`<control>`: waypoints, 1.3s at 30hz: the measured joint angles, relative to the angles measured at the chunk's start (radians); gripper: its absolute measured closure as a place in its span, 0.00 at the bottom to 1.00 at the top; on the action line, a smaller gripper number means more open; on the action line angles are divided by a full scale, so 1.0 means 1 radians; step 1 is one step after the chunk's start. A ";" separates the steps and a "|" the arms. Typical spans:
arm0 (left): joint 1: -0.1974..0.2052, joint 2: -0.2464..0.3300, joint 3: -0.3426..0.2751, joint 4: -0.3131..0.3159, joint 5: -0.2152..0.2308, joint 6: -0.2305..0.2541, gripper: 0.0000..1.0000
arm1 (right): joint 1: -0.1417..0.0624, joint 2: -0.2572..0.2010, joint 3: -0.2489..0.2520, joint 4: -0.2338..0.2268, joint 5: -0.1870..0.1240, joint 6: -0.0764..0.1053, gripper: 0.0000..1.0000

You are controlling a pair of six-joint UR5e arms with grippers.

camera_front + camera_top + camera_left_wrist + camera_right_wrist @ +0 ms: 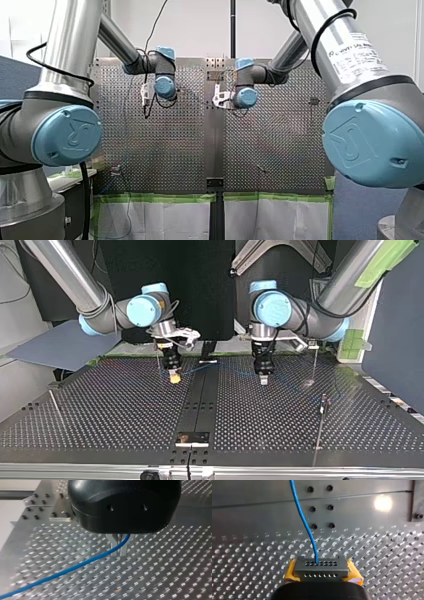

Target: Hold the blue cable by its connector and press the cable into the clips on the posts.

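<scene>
Pre-clipping stage: right fingers (290, 572) grip the connector (321, 569); left fingers (112, 542) pinch the blue cable (75, 567) just above the worktop (162, 567). Next move probably calls for carrying cable to a post (320, 430).

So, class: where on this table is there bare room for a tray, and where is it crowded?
Free: the near table at the top view's left, between thin rod and centre strip. Crowded: the far band, where the blue cable links my right gripper and my left gripper, and the posts at the view's right.

"UR" mark on blue joint caps (67, 135) — arm label (357, 52) illegible.
</scene>
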 joint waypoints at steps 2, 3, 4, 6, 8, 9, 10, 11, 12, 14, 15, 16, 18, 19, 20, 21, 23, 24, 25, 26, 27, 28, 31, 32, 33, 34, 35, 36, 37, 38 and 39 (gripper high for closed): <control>-0.012 -0.012 -0.010 0.011 -0.009 0.000 1.00 | -0.005 0.000 0.017 -0.016 0.002 0.003 0.98; -0.021 -0.021 -0.018 0.020 -0.013 0.000 1.00 | -0.006 0.000 0.025 -0.024 0.003 0.004 0.98; -0.028 -0.028 -0.024 0.027 -0.015 0.001 1.00 | -0.008 0.000 0.035 -0.034 0.004 0.007 0.98; -0.044 -0.044 -0.036 0.042 -0.018 0.002 1.00 | -0.011 0.000 0.051 -0.050 0.005 0.010 0.98; -0.059 -0.059 -0.045 0.055 -0.019 0.002 1.00 | -0.014 0.001 0.069 -0.068 0.006 0.014 0.98; -0.067 -0.070 -0.051 0.064 -0.020 0.002 1.00 | -0.015 0.001 0.076 -0.075 0.007 0.016 0.98; -0.073 -0.078 -0.057 0.071 -0.020 0.002 1.00 | -0.017 0.001 0.086 -0.085 0.008 0.018 0.98; -0.077 -0.085 -0.063 0.078 -0.020 0.001 1.00 | -0.018 0.001 0.094 -0.093 0.009 0.021 0.98; -0.082 -0.092 -0.071 0.090 -0.020 0.001 1.00 | -0.020 0.001 0.102 -0.100 0.010 0.023 0.98; -0.087 -0.098 -0.083 0.106 -0.022 0.000 1.00 | -0.023 0.002 0.120 -0.119 0.013 0.027 0.98; -0.089 -0.101 -0.091 0.118 -0.024 0.000 1.00 | -0.024 0.002 0.128 -0.127 0.015 0.029 0.98; -0.091 -0.104 -0.097 0.126 -0.026 0.000 1.00 | -0.025 0.002 0.139 -0.137 0.018 0.031 0.98; -0.094 -0.112 -0.105 0.141 -0.029 0.000 1.00 | -0.026 0.003 0.154 -0.152 0.023 0.035 0.98; -0.096 -0.117 -0.107 0.146 -0.029 0.000 1.00 | -0.026 0.003 0.164 -0.163 0.028 0.038 0.98; -0.098 -0.122 -0.108 0.150 -0.030 0.001 1.00 | -0.027 0.003 0.172 -0.171 0.032 0.040 0.98; -0.102 -0.131 -0.109 0.155 -0.030 0.001 1.00 | -0.028 0.003 0.180 -0.179 0.037 0.042 0.98; -0.108 -0.144 -0.110 0.163 -0.031 0.001 1.00 | -0.033 0.003 0.198 -0.197 0.046 0.046 0.98; -0.111 -0.151 -0.111 0.167 -0.031 0.000 1.00 | -0.035 0.004 0.205 -0.204 0.048 0.047 0.98; -0.114 -0.156 -0.111 0.171 -0.032 0.000 1.00 | -0.039 0.004 0.215 -0.213 0.051 0.049 0.98; -0.118 -0.161 -0.111 0.175 -0.032 0.000 1.00 | -0.043 0.004 0.221 -0.220 0.053 0.051 0.98; -0.123 -0.169 -0.111 0.182 -0.033 0.000 1.00 | -0.047 0.004 0.228 -0.227 0.056 0.052 0.98; -0.127 -0.176 -0.111 0.187 -0.034 -0.001 1.00 | -0.052 0.005 0.238 -0.237 0.058 0.054 0.98; -0.140 -0.198 -0.111 0.207 -0.036 -0.002 1.00 | -0.066 0.007 0.264 -0.262 0.063 0.053 0.98; -0.144 -0.204 -0.111 0.213 -0.038 -0.002 1.00 | -0.070 0.009 0.271 -0.270 0.064 0.052 0.98; -0.149 -0.213 -0.111 0.220 -0.039 -0.003 1.00 | -0.073 0.012 0.279 -0.278 0.064 0.051 0.98; -0.152 -0.219 -0.111 0.225 -0.041 -0.005 1.00 | -0.078 0.019 0.289 -0.288 0.065 0.051 0.98; -0.155 -0.224 -0.111 0.229 -0.044 -0.006 1.00 | -0.081 0.025 0.297 -0.296 0.066 0.051 0.98; -0.159 -0.228 -0.111 0.234 -0.050 -0.007 1.00 | -0.084 0.032 0.305 -0.304 0.067 0.052 0.98; -0.162 -0.231 -0.111 0.236 -0.056 -0.007 1.00 | -0.087 0.041 0.316 -0.315 0.069 0.054 0.98; -0.165 -0.232 -0.111 0.239 -0.062 -0.007 1.00 | -0.090 0.049 0.324 -0.323 0.072 0.055 0.98; -0.169 -0.234 -0.112 0.241 -0.068 -0.007 1.00 | -0.092 0.056 0.332 -0.331 0.076 0.056 0.98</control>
